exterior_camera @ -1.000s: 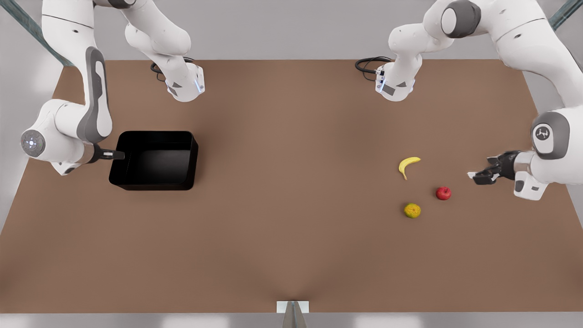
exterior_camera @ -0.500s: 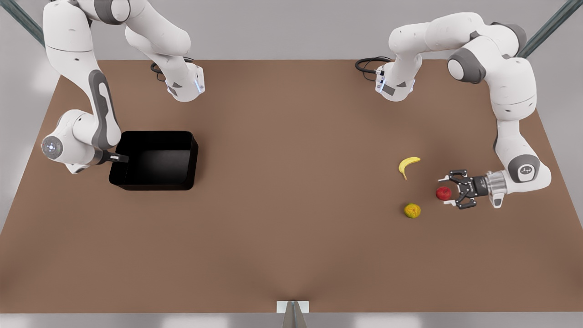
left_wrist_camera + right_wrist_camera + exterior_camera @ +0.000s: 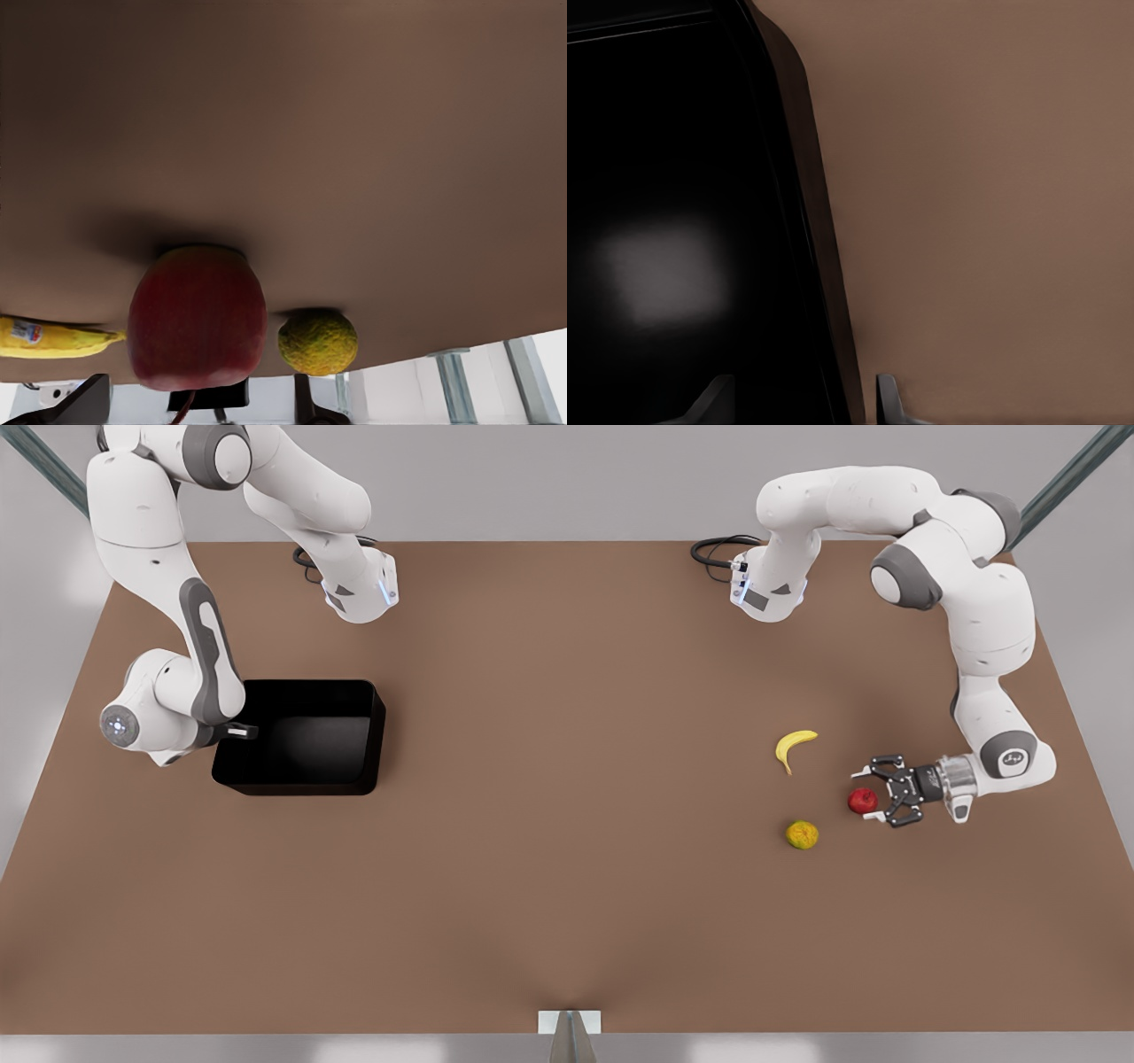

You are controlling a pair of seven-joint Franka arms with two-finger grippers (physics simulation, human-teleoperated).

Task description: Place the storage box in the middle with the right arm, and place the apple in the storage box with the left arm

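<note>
The left gripper (image 3: 875,803) has closed in on the apple (image 3: 862,801), fingers apart and flanking it. The right gripper (image 3: 241,732) has edged inward, fingers apart astride the box (image 3: 301,737) wall. Both grasps appear imminent.

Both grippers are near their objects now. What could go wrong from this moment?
The left gripper is open around the apple; the round fruit could roll toward the orange as the fingers shut. The right gripper straddles one wall of the storage box; so thin a hold might let the box swing when dragged.
</note>
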